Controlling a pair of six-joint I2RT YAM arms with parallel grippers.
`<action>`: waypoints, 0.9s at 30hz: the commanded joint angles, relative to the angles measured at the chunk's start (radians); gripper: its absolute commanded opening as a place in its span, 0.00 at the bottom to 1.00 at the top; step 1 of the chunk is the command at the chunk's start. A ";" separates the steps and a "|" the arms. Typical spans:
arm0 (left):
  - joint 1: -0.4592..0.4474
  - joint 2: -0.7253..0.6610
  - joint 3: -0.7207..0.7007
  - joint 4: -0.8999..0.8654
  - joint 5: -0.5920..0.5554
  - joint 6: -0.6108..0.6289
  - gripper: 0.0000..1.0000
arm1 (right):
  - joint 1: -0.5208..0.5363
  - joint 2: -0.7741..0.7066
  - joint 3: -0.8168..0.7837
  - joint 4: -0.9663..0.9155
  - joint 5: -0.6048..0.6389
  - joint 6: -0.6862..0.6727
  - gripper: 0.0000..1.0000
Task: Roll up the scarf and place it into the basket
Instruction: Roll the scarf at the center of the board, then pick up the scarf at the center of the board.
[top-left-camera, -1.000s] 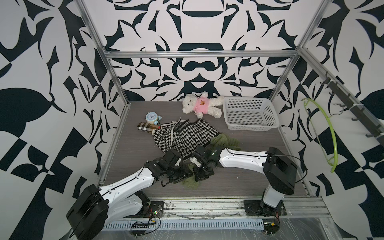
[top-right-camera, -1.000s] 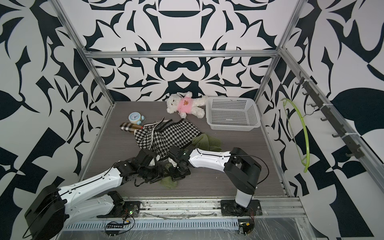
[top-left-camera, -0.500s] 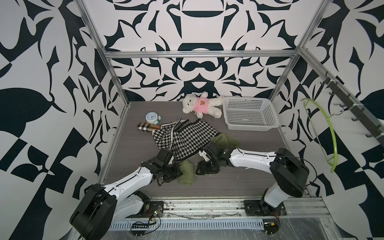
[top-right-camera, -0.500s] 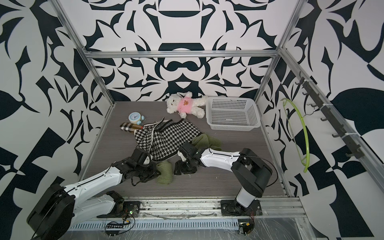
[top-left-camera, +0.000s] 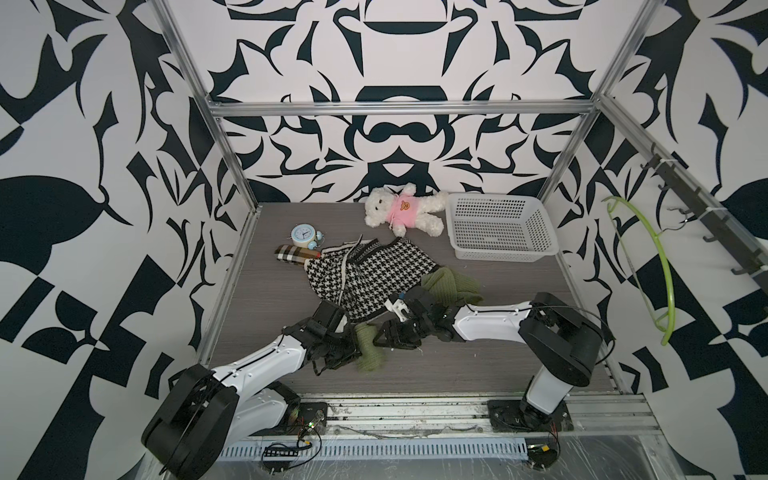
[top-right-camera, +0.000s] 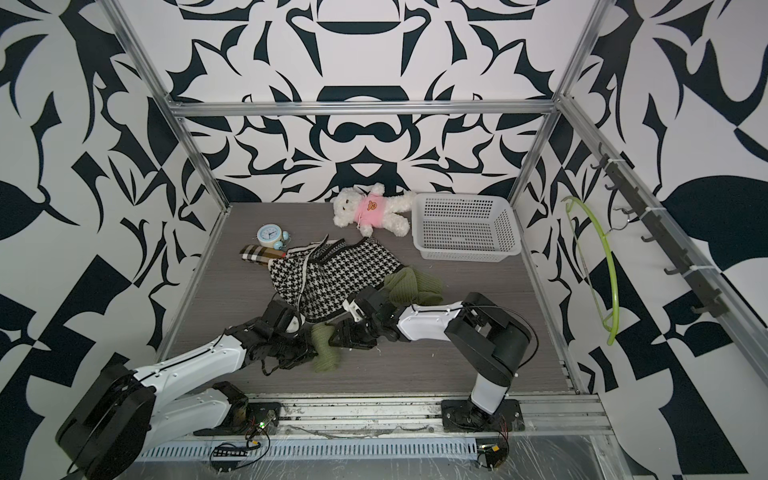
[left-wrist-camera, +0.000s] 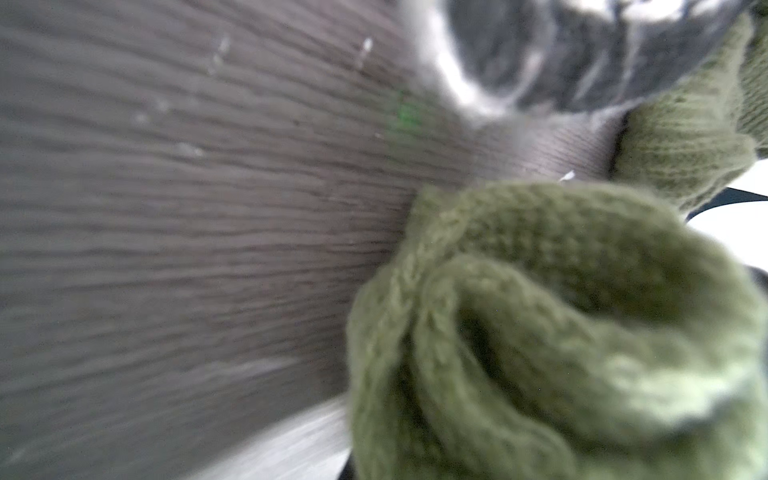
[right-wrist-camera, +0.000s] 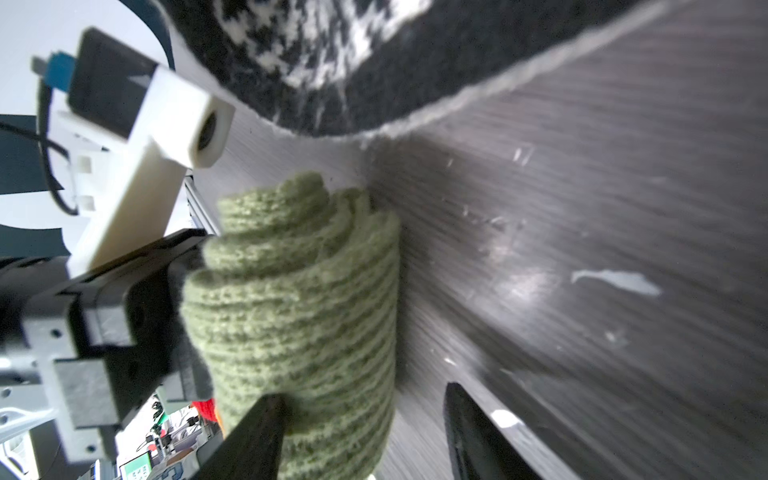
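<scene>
Scarf (top-left-camera: 368, 347): olive-green knit, one end wound into a loose roll lying on the grey table (top-left-camera: 498, 357) near its front edge, between the two grippers; the layered spiral of the roll shows plainly in the right wrist view (right-wrist-camera: 299, 311). A further bunch of the same knit lies behind the right arm, beside the houndstooth garment (top-left-camera: 365, 274); the stretch joining the two is hidden. Left gripper (top-left-camera: 352, 348): closed, clamped on the side of the roll, with the knit filling much of the left wrist view (left-wrist-camera: 540, 332). Right gripper (right-wrist-camera: 361, 395): jaws parted, one finger against the roll's end, the other over bare table, nothing held. Basket (top-left-camera: 498, 249): white, perforated, upright at the far right of the table, just behind the scarf's further bunch, nothing visible inside. Teddy bear (top-left-camera: 401, 210): white with a pink top, lying just beside the basket. Alarm clock (top-left-camera: 302, 235): pale blue, at far left, by a folded plaid cloth (top-left-camera: 293, 254).
</scene>
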 joint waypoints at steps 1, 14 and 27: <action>0.000 0.031 -0.022 -0.015 0.000 0.019 0.00 | 0.006 -0.080 0.006 -0.032 -0.006 -0.020 0.63; -0.001 0.057 -0.001 0.002 0.006 0.018 0.00 | 0.052 -0.013 0.126 -0.190 -0.067 -0.134 0.64; 0.000 0.080 0.021 0.011 0.013 0.023 0.00 | 0.135 0.181 0.234 -0.155 -0.019 -0.107 0.05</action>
